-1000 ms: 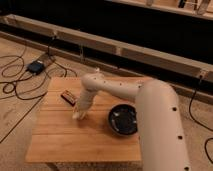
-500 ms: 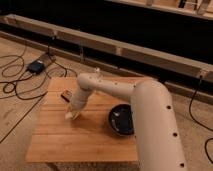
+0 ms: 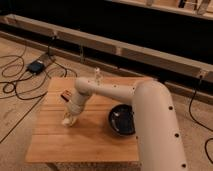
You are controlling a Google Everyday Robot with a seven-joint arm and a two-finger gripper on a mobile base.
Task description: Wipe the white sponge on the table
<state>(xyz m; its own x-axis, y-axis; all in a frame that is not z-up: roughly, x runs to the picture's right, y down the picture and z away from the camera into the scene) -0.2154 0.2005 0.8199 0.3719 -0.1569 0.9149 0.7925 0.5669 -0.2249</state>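
Note:
The white sponge (image 3: 66, 121) is a small pale block pressed onto the light wooden table (image 3: 85, 146), left of its middle. My gripper (image 3: 70, 117) points down onto the sponge and is shut on it. The cream arm reaches in from the lower right, across the table's right half. Most of the sponge is hidden under the gripper's tip.
A black bowl (image 3: 122, 121) sits on the table right of the gripper, partly behind the arm. A dark brown-red bar (image 3: 65, 95) lies near the table's far left edge. Black cables and a small box (image 3: 36, 66) lie on the floor to the left.
The gripper, with the sponge under it, has slid left and toward the table's front. The bowl and the bar have not moved.

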